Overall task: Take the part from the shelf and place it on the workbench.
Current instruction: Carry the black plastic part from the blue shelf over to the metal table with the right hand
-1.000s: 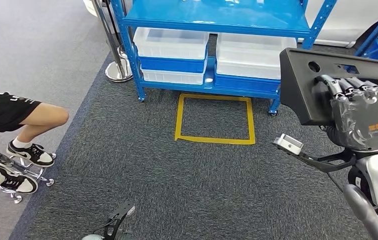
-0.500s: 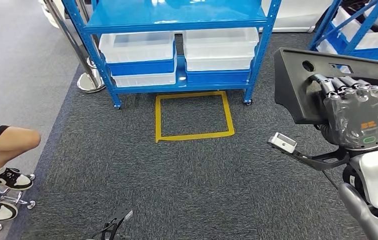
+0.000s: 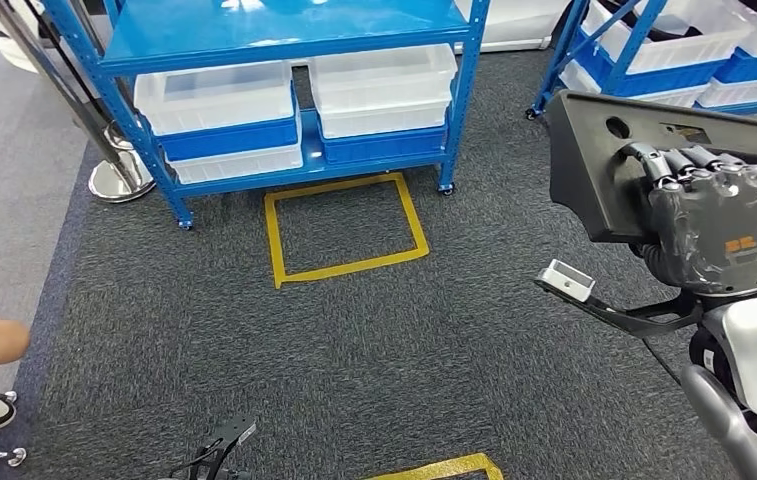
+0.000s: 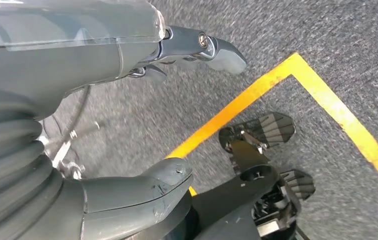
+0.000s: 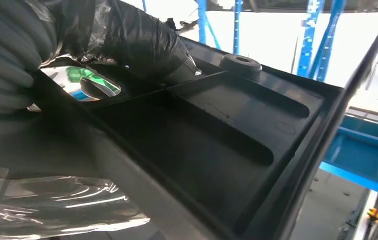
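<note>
From the head view, the right robot hand grips the black part upright beside the body, likely for carrying, well apart from the blue shelf; at the left wrist, the left robot hand hangs empty, fingers apart, over carpet. At the right wrist, dark fingers clamp the part's ribbed inner face.

Part: black moulded plastic, matt, smooth, ribbed inside. Right hand: grey, under clear glossy crinkled film; wrist cover ribbed, rubbery. Left hand: smooth grey plastic, same clear film. Shelf: blue painted metal, glossy top. Bins: translucent white plastic. Floor: dark grey carpet, rough weave, yellow tape smooth. Stanchion base: polished metal.
</note>
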Action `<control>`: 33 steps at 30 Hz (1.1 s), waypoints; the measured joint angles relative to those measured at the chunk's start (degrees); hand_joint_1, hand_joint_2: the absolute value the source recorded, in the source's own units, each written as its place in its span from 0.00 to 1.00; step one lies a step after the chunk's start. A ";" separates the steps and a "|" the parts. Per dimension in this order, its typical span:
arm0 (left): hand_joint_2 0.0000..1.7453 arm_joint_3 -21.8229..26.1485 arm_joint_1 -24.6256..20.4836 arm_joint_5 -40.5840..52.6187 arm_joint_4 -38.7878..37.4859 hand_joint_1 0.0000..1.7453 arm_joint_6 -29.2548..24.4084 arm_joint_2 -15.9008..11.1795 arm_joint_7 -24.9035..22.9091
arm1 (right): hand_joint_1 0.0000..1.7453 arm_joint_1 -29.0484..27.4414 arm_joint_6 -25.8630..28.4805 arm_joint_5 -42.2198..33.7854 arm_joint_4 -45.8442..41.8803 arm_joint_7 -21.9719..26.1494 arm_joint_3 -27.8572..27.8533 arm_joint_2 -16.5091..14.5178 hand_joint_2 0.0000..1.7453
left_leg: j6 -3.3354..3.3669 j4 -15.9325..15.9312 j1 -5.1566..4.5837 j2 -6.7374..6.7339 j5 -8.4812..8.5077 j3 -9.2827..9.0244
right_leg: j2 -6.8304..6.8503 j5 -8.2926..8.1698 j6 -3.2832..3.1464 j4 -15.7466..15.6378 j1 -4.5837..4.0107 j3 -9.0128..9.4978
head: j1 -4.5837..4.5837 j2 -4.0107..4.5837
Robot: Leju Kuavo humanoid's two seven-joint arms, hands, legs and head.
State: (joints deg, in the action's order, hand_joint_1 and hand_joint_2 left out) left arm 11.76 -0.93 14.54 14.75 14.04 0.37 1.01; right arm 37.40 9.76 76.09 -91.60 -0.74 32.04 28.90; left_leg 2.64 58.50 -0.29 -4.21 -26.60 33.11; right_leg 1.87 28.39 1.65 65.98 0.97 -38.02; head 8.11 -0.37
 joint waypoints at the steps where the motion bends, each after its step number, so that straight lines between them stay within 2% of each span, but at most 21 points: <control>1: 1.00 -0.01 0.00 0.38 0.00 0.00 0.14 -0.20 0.04 | 1.00 0.33 -0.19 0.05 -0.16 -0.13 0.27 -0.18 1.00 | -0.14 0.26 -0.18 -0.59 -0.12 0.07 | 1.02 -0.91 -0.39 -3.29 -0.28 1.87 | 0.01 0.00; 3: 1.00 -0.03 0.08 1.04 -0.02 0.00 0.21 -0.58 0.24 | 1.00 0.61 -0.16 0.20 -0.67 -0.59 0.69 -0.41 1.00 | -0.53 0.45 -0.44 -1.59 -0.25 0.09 | 1.96 -1.29 -1.09 -6.07 -0.79 3.21 | 0.01 0.00; 5: 1.00 -0.08 0.20 1.61 -0.04 0.00 0.08 -0.90 0.51 | 1.00 0.46 0.23 0.26 -1.25 -1.09 0.85 -0.29 1.00 | -1.02 0.42 -0.55 -2.43 -0.40 0.01 | 0.70 -1.76 -1.55 -6.26 -0.66 3.07 | 0.02 -0.01; 7: 1.00 -0.15 0.29 2.04 -0.08 0.00 -0.10 -1.10 0.79 | 1.00 0.22 0.69 0.07 -1.79 -1.38 0.86 -0.03 1.00 | -1.69 1.91 -0.33 -0.84 -1.88 0.49 | -0.47 -2.29 -2.16 -6.70 -0.20 2.99 | 0.05 -0.01; 9: 1.00 -0.21 0.52 2.49 -0.23 0.00 -0.42 -1.21 1.05 | 1.00 -0.31 1.26 -0.43 -2.42 -1.49 0.82 0.31 1.00 | -2.35 7.49 0.13 2.33 -5.53 2.65 | -1.60 -2.70 -2.60 -6.91 0.06 2.79 | 0.08 0.00; 10: 1.00 -0.25 0.74 2.78 -0.34 0.00 -0.60 -1.22 1.24 | 1.00 -0.76 1.54 -0.73 -2.76 -1.47 0.75 0.61 1.00 | -2.59 11.27 0.30 3.22 -7.43 4.16 | -2.24 -2.81 -2.69 -6.89 0.10 2.64 | 0.09 0.00; 11: 1.00 -0.32 0.99 3.13 -0.45 0.00 -0.73 -1.26 1.43 | 1.00 -1.32 1.76 -1.04 -3.09 -1.39 0.65 0.96 1.00 | -2.78 14.39 0.43 3.59 -8.61 5.42 | -2.98 -2.89 -2.69 -6.84 0.13 2.53 | 0.09 0.00; 12: 1.00 -0.41 1.22 3.49 -0.55 0.00 -0.82 -1.31 1.68 | 1.00 -1.91 1.88 -1.38 -3.39 -1.31 0.49 1.39 1.00 | -2.91 15.88 0.56 3.70 -8.72 5.96 | -3.77 -2.95 -2.65 -6.77 0.16 2.45 | 0.09 0.00; 14: 1.00 -0.61 1.47 4.35 -0.73 0.00 -0.85 -1.46 2.15 | 1.00 -3.01 2.02 -2.28 -4.05 -1.00 -0.12 2.38 1.00 | -2.96 12.23 0.85 4.09 -5.72 4.06 | -5.34 -3.00 -2.46 -6.52 0.29 2.34 | 0.09 0.00; 16: 1.00 -0.95 1.56 5.44 -1.02 0.00 -0.97 -1.60 2.39 | 1.00 -4.29 2.50 -3.36 -4.89 -0.50 -1.31 3.59 1.00 | -2.87 4.83 1.27 6.92 -2.32 0.60 | -6.72 -3.03 -1.97 -6.18 0.42 2.08 | 0.08 0.00; 18: 1.00 -1.52 1.67 6.31 -1.38 0.00 -1.14 -1.67 2.40 | 1.00 -5.71 3.18 -4.13 -5.67 0.08 -2.65 4.82 1.00 | -2.72 1.23 1.42 9.48 -1.52 -0.93 | -8.09 -3.37 -1.04 -6.02 0.66 1.34 | 0.09 0.00; 19: 1.00 -1.77 1.72 6.57 -1.53 0.00 -1.20 -1.67 2.37 | 1.00 -6.37 3.44 -4.36 -6.00 0.27 -3.22 5.46 1.00 | -2.59 1.00 1.33 9.62 -1.61 -0.99 | -8.87 -3.69 -0.48 -6.11 0.78 0.98 | 0.10 0.00; 20: 1.00 -1.92 1.71 6.74 -1.59 0.00 -1.25 -1.67 2.34 | 1.00 -7.00 3.59 -4.52 -6.28 0.44 -3.71 6.07 1.00 | -2.28 0.75 1.33 8.85 -1.48 -0.98 | -9.53 -4.00 0.02 -6.33 0.91 0.74 | 0.11 0.00; 21: 1.00 -2.01 1.65 6.87 -1.64 0.00 -1.29 -1.65 2.31 | 1.00 -7.57 3.72 -4.66 -6.54 0.56 -4.15 6.67 1.00 | -1.83 0.38 1.36 8.04 -1.19 -1.05 | -9.07 -4.02 0.37 -6.34 0.93 0.56 | 0.09 0.00; 23: 1.00 -2.09 1.50 6.98 -1.71 0.00 -1.51 -1.59 2.31 | 1.00 -8.36 3.97 -4.90 -6.91 0.79 -4.94 7.51 1.00 | -0.82 -0.49 1.44 6.30 -0.59 -1.23 | -5.92 -2.22 0.71 -3.84 0.66 -0.77 | -0.07 0.00; 24: 1.00 -2.11 1.48 7.04 -1.75 0.00 -1.72 -1.56 2.23 | 1.00 -8.82 4.20 -5.00 -7.04 0.94 -5.36 7.74 1.00 | -0.52 -0.67 1.32 5.43 -0.43 -1.23 | -3.94 -0.44 0.78 -0.85 0.56 -2.12 | -0.15 0.00; 25: 1.00 -2.14 1.52 7.17 -1.81 0.00 -1.96 -1.52 2.12 | 1.00 -9.42 4.43 -5.07 -7.17 1.13 -5.82 7.89 1.00 | -0.36 -0.69 1.20 4.61 -0.40 -1.13 | -2.85 1.49 0.89 2.87 0.48 -3.75 | -0.22 0.00; 27: 1.00 -2.22 1.59 7.55 -1.94 0.00 -2.32 -1.49 1.79 | 1.00 -11.06 4.88 -5.09 -7.42 1.56 -7.01 8.13 1.00 | -0.28 -0.47 1.00 2.97 -0.44 -0.89 | -2.26 3.40 1.06 8.23 0.49 -5.82 | -0.27 0.00; 28: 1.00 -2.27 1.57 7.77 -1.97 0.00 -2.47 -1.48 1.67 | 1.00 -11.89 5.04 -5.05 -7.54 1.74 -7.65 8.22 1.00 | -0.27 -0.35 0.91 2.19 -0.49 -0.80 | -2.11 2.91 1.05 8.07 0.49 -5.35 | -0.28 0.00; 31: 1.00 -2.39 1.37 8.10 -2.01 0.00 -2.83 -1.35 1.49 | 1.00 -13.63 5.57 -4.78 -8.06 2.15 -9.55 8.35 1.00 | -0.53 -0.01 0.60 0.09 -0.83 -0.77 | 0.13 -1.06 0.50 -2.08 0.09 1.08 | -0.28 0.00; 33: 1.00 -2.42 1.28 8.11 -2.02 0.00 -2.89 -1.29 1.45 | 1.00 -14.18 5.84 -4.57 -8.42 2.33 -10.58 8.36 1.00 | -0.98 0.12 0.30 -0.99 -1.03 -0.85 | 1.35 -1.92 -0.15 -6.32 -0.40 3.30 | -0.26 0.00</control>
State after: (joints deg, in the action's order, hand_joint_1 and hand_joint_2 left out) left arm 9.34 0.35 22.64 12.73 11.15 -0.92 2.45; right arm 23.22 15.60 71.52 -100.02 1.60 21.46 37.26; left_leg 1.66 58.62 0.01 -5.19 -27.63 32.26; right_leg 3.22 26.47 1.50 59.65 0.57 -34.72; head 7.85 -0.37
